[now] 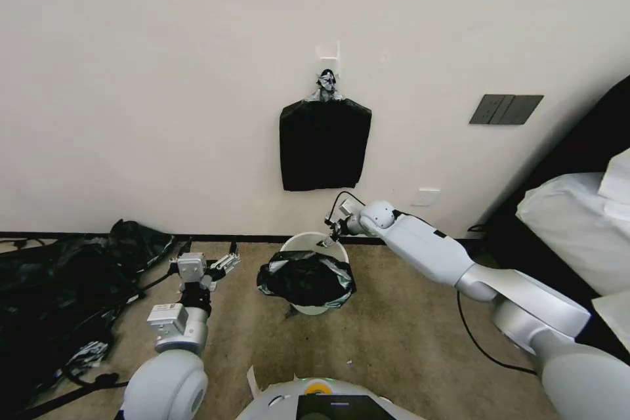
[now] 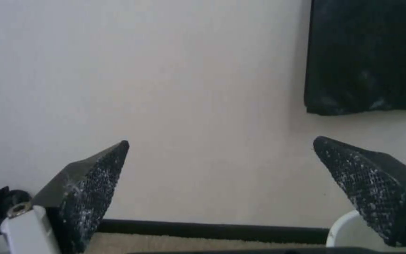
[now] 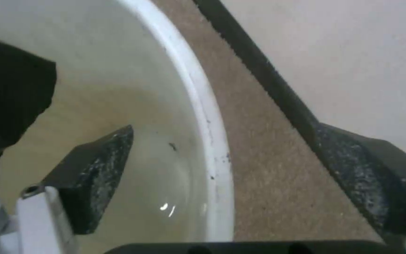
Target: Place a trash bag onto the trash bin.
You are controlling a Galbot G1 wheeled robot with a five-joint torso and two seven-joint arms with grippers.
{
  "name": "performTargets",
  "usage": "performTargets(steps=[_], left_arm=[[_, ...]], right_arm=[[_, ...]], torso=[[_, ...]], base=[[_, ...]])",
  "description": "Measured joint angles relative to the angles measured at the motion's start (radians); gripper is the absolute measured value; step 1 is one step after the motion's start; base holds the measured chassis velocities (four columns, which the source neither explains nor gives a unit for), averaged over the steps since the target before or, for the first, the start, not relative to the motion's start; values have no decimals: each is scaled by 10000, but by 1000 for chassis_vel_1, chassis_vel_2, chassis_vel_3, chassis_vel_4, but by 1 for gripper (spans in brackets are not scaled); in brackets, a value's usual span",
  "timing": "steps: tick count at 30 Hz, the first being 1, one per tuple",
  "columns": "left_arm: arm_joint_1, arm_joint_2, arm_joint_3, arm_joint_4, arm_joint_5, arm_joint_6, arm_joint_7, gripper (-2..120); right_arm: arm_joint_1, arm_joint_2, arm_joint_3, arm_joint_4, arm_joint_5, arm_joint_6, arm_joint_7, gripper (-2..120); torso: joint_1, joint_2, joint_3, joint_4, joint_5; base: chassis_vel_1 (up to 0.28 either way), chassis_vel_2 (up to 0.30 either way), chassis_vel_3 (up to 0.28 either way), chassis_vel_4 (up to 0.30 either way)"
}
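The cream-white trash bin [image 1: 299, 243] stands on the carpet by the wall. The black trash bag [image 1: 305, 279] lies crumpled over its near half, spilling over the front rim; the far half of the bin's mouth is bare. My right gripper [image 1: 329, 235] hovers at the far rim, open. In the right wrist view it [image 3: 224, 127] straddles the rim [image 3: 198, 88], one finger inside the bin and one outside, with the bag's edge [image 3: 10, 88] off to the side. My left gripper [image 1: 225, 264] is open and empty, left of the bin, facing the wall [image 2: 221, 141].
A flat black bundle [image 1: 324, 143] hangs from a wall hook above the bin. A big heap of black plastic sheeting [image 1: 59, 289] covers the floor at the left. A bed [image 1: 577, 223] and a dark panel stand at the right. A cable [image 1: 479, 341] lies on the carpet.
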Motion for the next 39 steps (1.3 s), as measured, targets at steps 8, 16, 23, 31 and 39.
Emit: performTargets(steps=[8,16,23,31,39], left_arm=[[50,-70,26,-185,60,-9,-29,100],[88,-95,231,-234,267,-18,-39,100],[213,-150,378,-234,494,-70,-52,100],[304,-260,753,-235,842,-217,-57,100],[360,-271,957,-234,1028,-307,-64,100]], right_arm=[[139,165,-179,-623,327,-6,78,65],[110,-4,-183,-508,944,-7,316,36],[-293,-648,66,488,2310,-15,1159,7],[-1214,-1474,1108,1704,4246,-21,2944,7],[-3088,-2214,2858,4254,8666,-4,8026,7]], torso=[[0,0,0,1,-2],[-1,0,0,1,-2],[-1,0,0,2,0],[-1,1,0,2,-1],[-1,0,-1,4,2]], base=[[0,0,0,0],[0,0,0,0],[0,0,0,0],[0,0,0,0],[0,0,0,0]])
